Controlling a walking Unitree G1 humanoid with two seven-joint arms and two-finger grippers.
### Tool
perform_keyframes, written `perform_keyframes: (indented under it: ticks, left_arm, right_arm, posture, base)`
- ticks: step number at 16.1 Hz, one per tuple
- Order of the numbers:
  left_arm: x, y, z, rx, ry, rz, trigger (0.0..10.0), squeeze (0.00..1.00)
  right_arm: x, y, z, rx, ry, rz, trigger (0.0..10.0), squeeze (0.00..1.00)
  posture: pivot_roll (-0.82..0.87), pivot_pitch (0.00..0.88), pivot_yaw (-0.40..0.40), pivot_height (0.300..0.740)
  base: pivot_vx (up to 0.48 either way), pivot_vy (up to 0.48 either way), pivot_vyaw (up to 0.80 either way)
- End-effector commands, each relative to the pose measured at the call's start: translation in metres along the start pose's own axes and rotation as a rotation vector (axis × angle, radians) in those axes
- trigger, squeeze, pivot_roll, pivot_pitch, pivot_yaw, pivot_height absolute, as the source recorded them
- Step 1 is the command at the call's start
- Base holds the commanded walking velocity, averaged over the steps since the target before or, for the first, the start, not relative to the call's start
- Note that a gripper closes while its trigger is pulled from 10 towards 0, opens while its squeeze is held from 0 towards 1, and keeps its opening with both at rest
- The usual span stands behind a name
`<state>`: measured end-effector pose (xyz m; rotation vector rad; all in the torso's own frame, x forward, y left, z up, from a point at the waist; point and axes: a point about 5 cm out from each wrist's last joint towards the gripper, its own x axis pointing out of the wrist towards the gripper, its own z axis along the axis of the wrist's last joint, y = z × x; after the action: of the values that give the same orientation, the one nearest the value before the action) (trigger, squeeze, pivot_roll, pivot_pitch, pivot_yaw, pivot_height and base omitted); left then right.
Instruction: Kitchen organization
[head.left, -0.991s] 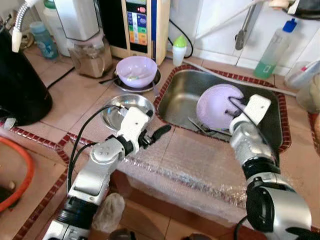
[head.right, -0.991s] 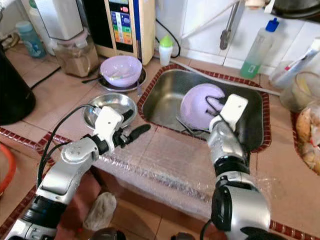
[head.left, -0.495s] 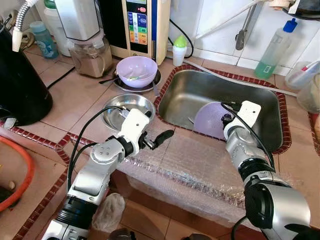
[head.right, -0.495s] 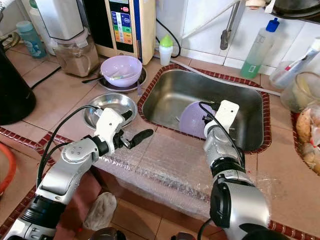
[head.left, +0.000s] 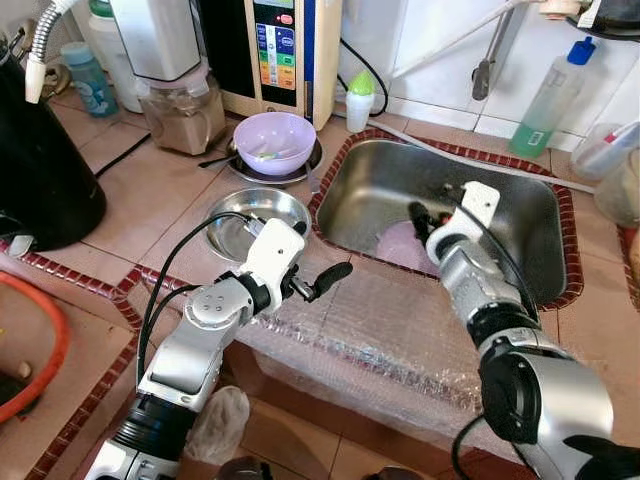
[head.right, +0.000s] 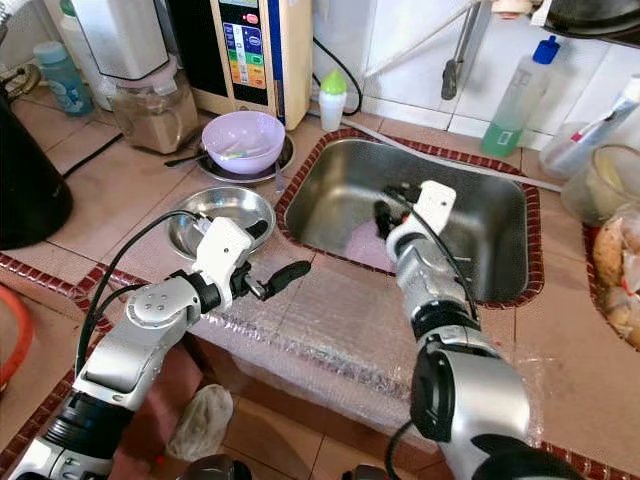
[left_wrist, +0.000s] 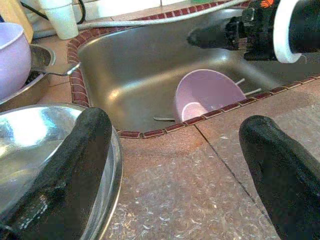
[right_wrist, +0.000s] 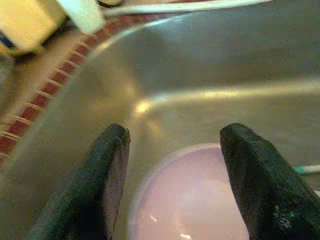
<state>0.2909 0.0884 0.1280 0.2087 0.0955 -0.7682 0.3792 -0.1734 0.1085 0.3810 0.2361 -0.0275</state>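
Right gripper (right_wrist: 172, 175) — jaws spread wide and empty — poised inside the steel sink (head.left: 500, 185), directly above the lilac bowl (left_wrist: 207, 95), which lies tipped on the sink floor beside some cutlery. Left gripper (left_wrist: 175, 165) — jaws likewise wide, holding nothing — over the bubble wrap (head.left: 400, 330) on the counter edge, just beside the empty steel dish (head.left: 250, 215). A second lilac bowl (head.left: 273, 142) stands upright behind that dish.
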Motion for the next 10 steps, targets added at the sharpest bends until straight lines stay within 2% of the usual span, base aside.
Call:
perform_keyframes:
  ticks: [1,3,4,6,7,9,10]
  left_arm:
    - [0.001,0.004,0.007,0.036,-0.018,0.024,10.0,1.0]
    - [0.0,0.015,0.013,0.009,-0.071,0.131,10.0,1.0]
    - [-0.005,0.027,0.018,-0.012,-0.118,0.238,10.0,1.0]
    - [-0.013,0.04,0.023,-0.05,-0.175,0.396,10.0,1.0]
    - [-0.019,0.048,0.024,-0.097,-0.205,0.499,10.0,1.0]
    - [-0.031,0.058,0.017,-0.179,-0.206,0.659,10.0,1.0]
    - [-0.033,0.059,0.015,-0.192,-0.199,0.678,10.0,1.0]
  right_arm:
    - [0.0,-0.004,0.006,-0.028,-0.028,-0.017,10.0,1.0]
    - [-0.002,-0.008,0.011,-0.044,-0.074,-0.022,10.0,1.0]
    - [-0.004,-0.008,0.012,-0.081,-0.1,0.0,10.0,1.0]
    - [-0.008,-0.008,0.009,-0.144,-0.124,0.031,10.0,1.0]
    - [-0.013,-0.007,0.005,-0.186,-0.143,0.06,10.0,1.0]
    - [-0.025,0.001,0.0,-0.262,-0.197,0.129,10.0,1.0]
    - [-0.028,0.003,0.001,-0.272,-0.209,0.143,10.0,1.0]
  posture:
    - [-0.03,0.003,-0.005,0.74]
    - [-0.03,0.004,-0.005,0.74]
    - [-0.03,0.006,-0.007,0.74]
    - [-0.02,0.012,-0.012,0.74]
    - [-0.02,0.018,-0.016,0.74]
    - [-0.02,0.02,-0.019,0.74]
    - [-0.02,0.021,-0.02,0.74]
  base:
    - [0.0,0.0,0.0]
    - [0.0,0.0,0.0]
    - [0.0,0.0,0.0]
    - [0.0,0.0,0.0]
    - [0.0,0.0,0.0]
    - [0.0,0.0,0.0]
    - [0.0,0.0,0.0]
